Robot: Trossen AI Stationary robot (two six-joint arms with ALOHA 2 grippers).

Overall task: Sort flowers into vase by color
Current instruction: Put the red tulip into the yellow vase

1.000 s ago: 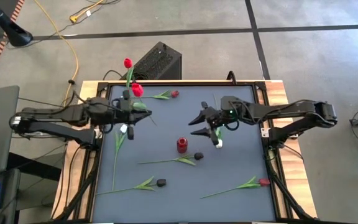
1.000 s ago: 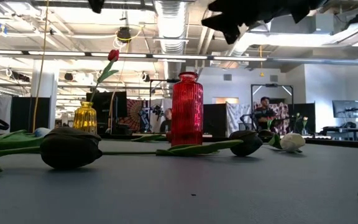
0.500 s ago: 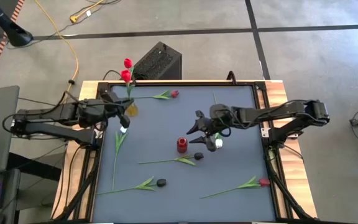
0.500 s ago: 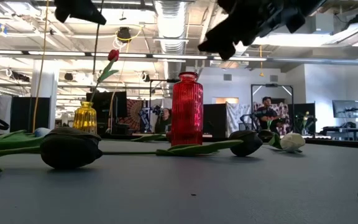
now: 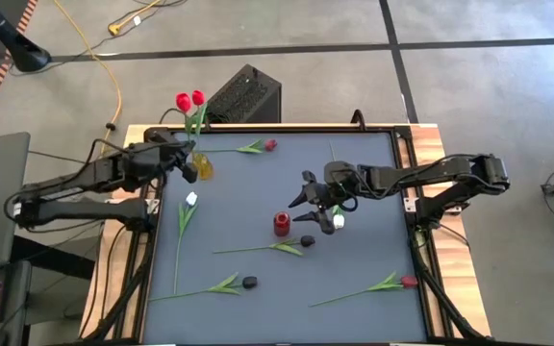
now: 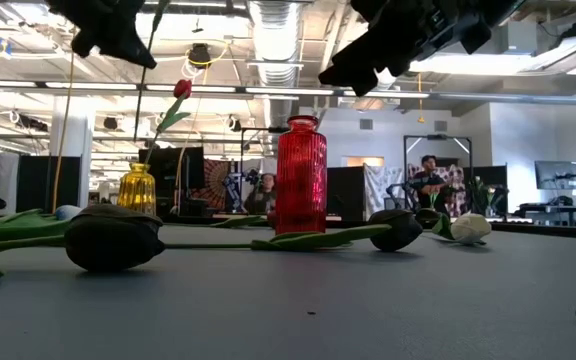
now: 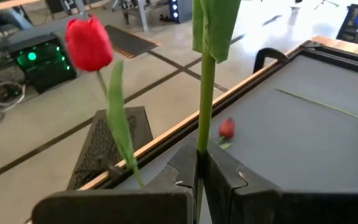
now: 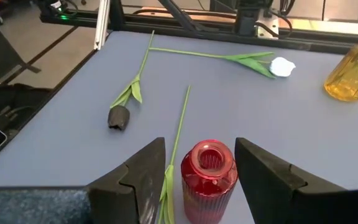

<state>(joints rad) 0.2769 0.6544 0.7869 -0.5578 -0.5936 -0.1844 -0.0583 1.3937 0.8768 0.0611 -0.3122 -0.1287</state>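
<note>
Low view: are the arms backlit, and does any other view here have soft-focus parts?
Low view: yes, both arms are black silhouettes against bright ceiling lights, and the nearest dark tulip is slightly soft. Left wrist view: the held green stem and the red tulip head are blurred. High view: evenly lit, with no glare on the table.

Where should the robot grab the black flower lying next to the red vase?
Probably mid-stem, from straight above. The black flower lies flat beside the red vase, its thin stem running away across bare table, clear of the vase.
</note>
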